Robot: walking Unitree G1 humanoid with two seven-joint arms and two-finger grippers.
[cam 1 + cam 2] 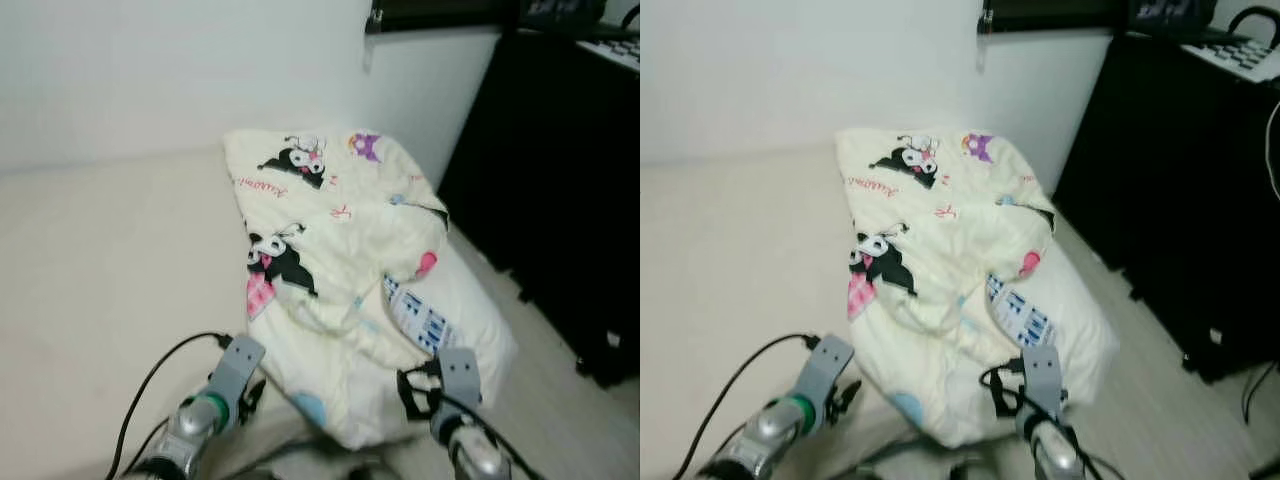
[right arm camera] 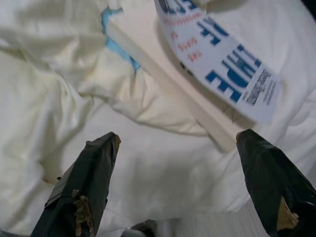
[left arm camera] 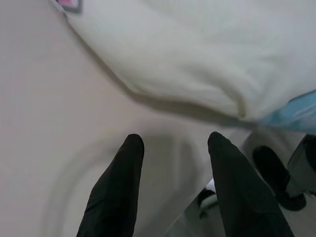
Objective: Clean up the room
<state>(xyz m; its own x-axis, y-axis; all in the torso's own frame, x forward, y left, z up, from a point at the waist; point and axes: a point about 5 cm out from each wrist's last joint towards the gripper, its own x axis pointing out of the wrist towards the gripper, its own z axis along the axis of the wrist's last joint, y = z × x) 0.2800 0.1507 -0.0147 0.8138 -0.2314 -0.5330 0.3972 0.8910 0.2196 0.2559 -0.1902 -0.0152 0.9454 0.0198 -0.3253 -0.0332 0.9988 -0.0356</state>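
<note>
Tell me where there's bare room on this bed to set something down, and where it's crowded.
The cream mattress lies bare to the left of the cartoon-print blanket. The blanket and the white pillow under it crowd the side toward the black cabinet. The left gripper hangs over bare sheet, the right gripper over bedding, jaws open.

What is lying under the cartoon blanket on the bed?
Under the cartoon blanket a white pillow sticks out on the robot's right, with a blue-printed card between them. What else the blanket covers cannot be seen. The right pincer is open over the pillow.

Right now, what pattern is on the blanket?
Cream blanket with black cartoon characters; left eye view.
</note>
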